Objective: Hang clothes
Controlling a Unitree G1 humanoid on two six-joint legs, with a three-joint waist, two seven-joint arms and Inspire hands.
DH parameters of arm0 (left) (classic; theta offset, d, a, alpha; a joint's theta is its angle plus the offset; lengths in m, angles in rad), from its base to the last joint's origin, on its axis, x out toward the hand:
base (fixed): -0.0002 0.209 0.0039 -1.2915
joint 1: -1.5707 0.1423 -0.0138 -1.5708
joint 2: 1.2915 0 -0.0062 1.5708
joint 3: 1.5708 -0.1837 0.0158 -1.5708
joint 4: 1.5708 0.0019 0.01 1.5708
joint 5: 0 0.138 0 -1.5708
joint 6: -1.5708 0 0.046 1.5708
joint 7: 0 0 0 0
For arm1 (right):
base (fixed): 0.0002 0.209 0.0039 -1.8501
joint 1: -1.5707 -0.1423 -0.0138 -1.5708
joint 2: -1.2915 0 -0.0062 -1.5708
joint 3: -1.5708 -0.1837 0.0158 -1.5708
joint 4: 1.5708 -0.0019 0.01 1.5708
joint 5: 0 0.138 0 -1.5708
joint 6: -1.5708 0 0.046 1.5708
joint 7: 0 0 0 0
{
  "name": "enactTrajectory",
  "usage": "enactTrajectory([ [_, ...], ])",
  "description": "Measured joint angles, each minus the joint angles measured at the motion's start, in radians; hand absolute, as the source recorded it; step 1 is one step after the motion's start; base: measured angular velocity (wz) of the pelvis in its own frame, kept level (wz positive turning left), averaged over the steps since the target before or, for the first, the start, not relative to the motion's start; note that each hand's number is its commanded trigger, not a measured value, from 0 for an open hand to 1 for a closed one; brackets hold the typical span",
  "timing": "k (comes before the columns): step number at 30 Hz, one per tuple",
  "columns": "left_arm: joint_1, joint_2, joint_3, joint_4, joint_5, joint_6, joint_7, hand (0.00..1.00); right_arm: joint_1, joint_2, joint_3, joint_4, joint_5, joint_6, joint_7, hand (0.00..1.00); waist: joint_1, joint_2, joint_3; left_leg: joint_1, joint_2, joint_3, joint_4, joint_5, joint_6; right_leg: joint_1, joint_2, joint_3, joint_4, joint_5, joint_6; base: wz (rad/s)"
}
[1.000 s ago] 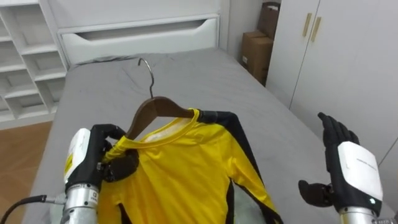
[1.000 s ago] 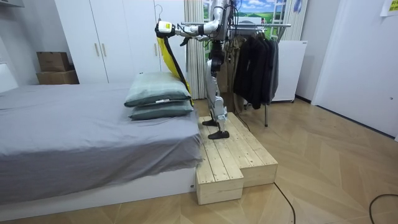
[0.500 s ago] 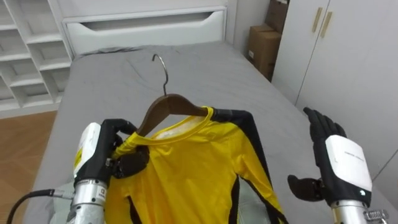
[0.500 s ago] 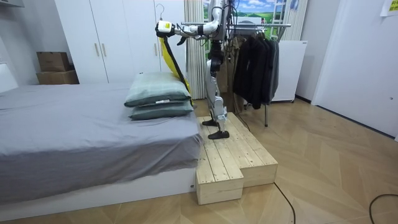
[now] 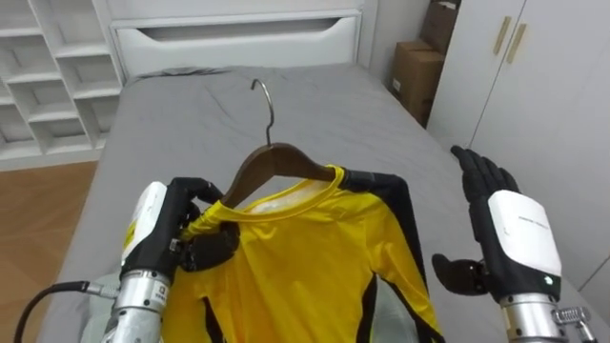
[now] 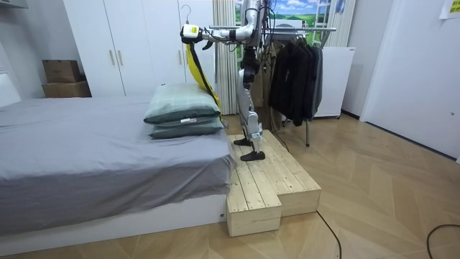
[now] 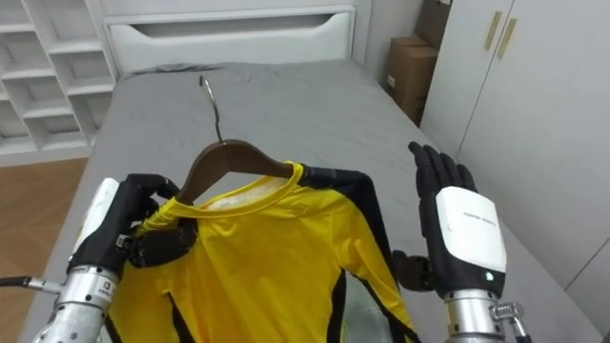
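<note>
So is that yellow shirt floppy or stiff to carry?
Probably floppy: the yellow shirt drapes in folds from the wooden hanger. Likely light, since the left hand alone holds it up at one shoulder. It might swing, as the open right hand is apart from it.

Over the grey bed (image 7: 305, 105), the left hand (image 7: 129, 224) has its fingers curled round the left end of a wooden hanger (image 7: 229, 157). The hanger's wire hook (image 7: 212, 100) points toward the bed's head, and a yellow shirt (image 7: 276, 257) with dark sleeves hangs on it. The right hand (image 7: 462, 233) hangs near the bed's right edge, apart from the shirt, fingers straight, with cardboard boxes (image 7: 408, 71) and white wardrobe doors (image 7: 534, 105) beyond that edge.
</note>
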Motion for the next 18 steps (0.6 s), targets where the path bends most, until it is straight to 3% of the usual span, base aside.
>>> enactTrajectory([
  [8,0.000,0.011,-0.009,-0.116,-0.002,-0.005,-0.030,1.00,-0.065,-0.045,0.048,-0.031,-0.022,-0.013,0.016,0.00,0.002,-0.003,-0.0018,-0.016,0.000,-0.009,0.006,0.000,0.000,-0.012,-0.001,-0.004,0.001,0.001,-0.002,0.02],
  [13,0.000,0.013,-0.011,-0.133,-0.002,-0.018,-0.032,1.00,-0.086,-0.063,0.082,-0.036,-0.023,-0.043,0.017,0.00,0.004,-0.003,-0.0017,-0.015,0.000,-0.011,0.006,0.000,0.000,-0.011,-0.002,-0.003,0.000,0.001,-0.002,0.00],
  [18,0.000,0.014,-0.011,-0.136,-0.003,-0.018,-0.043,1.00,-0.086,-0.065,0.105,-0.036,-0.035,-0.048,0.034,0.00,0.008,-0.003,-0.0014,-0.017,0.000,-0.012,0.005,0.000,0.000,-0.011,-0.001,-0.001,-0.001,0.001,-0.001,0.00],
])
